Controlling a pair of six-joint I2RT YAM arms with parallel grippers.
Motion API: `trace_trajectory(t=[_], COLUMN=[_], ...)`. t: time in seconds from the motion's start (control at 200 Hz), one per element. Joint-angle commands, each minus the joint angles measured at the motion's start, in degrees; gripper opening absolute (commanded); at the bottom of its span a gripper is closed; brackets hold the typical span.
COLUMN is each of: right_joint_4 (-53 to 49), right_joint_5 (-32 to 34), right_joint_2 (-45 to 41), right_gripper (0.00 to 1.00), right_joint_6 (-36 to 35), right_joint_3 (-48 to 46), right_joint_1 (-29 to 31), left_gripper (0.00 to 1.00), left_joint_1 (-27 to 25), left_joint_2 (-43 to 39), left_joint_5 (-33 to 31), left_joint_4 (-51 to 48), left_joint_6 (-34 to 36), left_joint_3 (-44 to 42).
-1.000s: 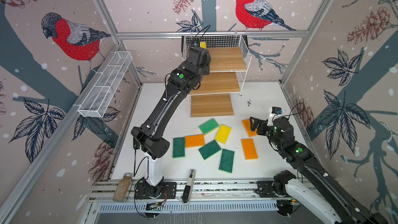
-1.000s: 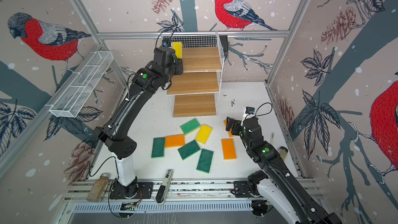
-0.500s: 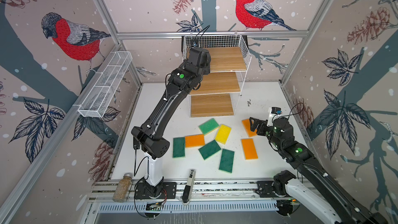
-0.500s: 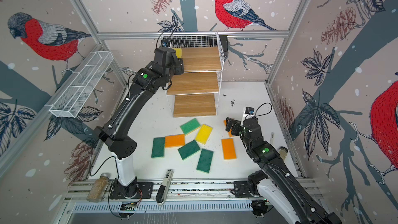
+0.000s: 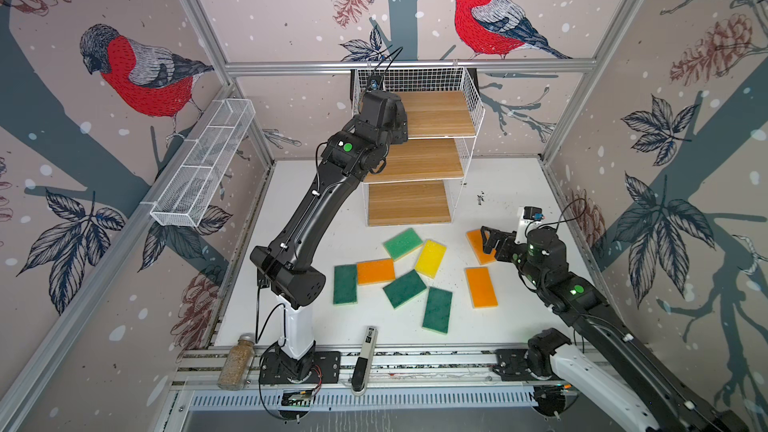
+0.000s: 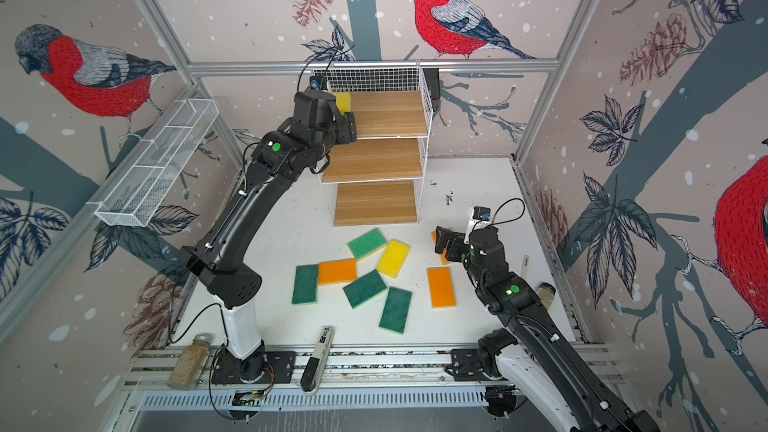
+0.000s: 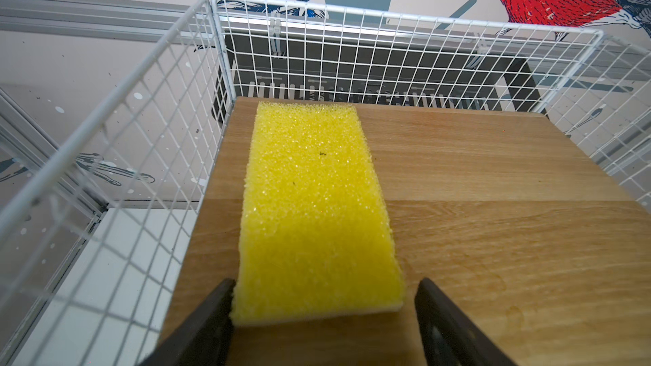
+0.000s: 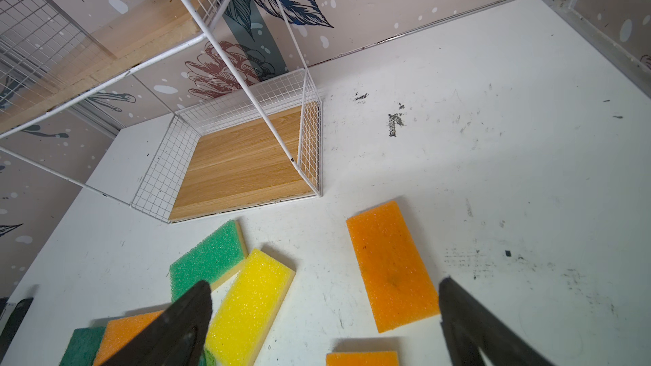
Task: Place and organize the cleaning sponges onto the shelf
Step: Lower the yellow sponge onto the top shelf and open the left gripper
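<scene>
On the top board of the shelf [image 5: 440, 114], near the wire side closest to the left arm, a yellow sponge [image 7: 313, 205] is seen lying flat, its long edge running toward the shelf's back grid. The jaws of the left gripper [image 7: 324, 286] are spread to either side of the sponge's front end. 1 jaw appears to be touching the sponge's corner, though that contact cannot be confirmed from the wrist view, and a clear gap is shown at the other.

The release is judged nearly done. It is best finished by the jaws being opened until both sides are free. They should then be drawn straight back from the shelf and slightly up, so that the soft foam is not dragged over the board's front edge or skewed. The wire side should be cleared before any swing is made.

In front of the shelf's lowest board, 8 more sponges [image 5: 404, 288] are left on the counter [image 5: 498, 184]. Over the orange sponge [image 8: 391, 265] nearest the shelf's right front corner, the right gripper [image 8: 326, 285] is held with jaws wide apart and nothing between them.
</scene>
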Motion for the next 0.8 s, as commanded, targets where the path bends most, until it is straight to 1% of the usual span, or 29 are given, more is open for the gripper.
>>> trace_trajectory(t=[0.0,0.31,0.525,0.79], right_joint_4=[0.49,-0.11,-0.72,-1.51], right_joint_5=[-0.32,-0.44,-0.57,-0.38], right_joint_2=[-0.24,-0.85,-1.59,-1.97], right_gripper=[1.0,1.0,1.0,1.0], right_joint_6=[1.13,1.54,1.86,2.1], right_joint_3=[0.17,-0.18,-0.37,-0.45], right_joint_1=[0.05,0.05,0.09,0.11], left_gripper=[0.8,0.8,0.8,0.8], left_joint_1=[0.09,0.05,0.02,0.01], left_joint_2=[-0.88,-3.37,-4.06,-6.69], left_joint_5=[0.58,2.75,3.49,6.14], left_joint_4=[-0.11,2.4,2.02,3.29], left_joint_6=[-0.75,-0.16,-0.24,0.81], left_joint_3=[-0.39,-3.53,-3.72,-5.79])
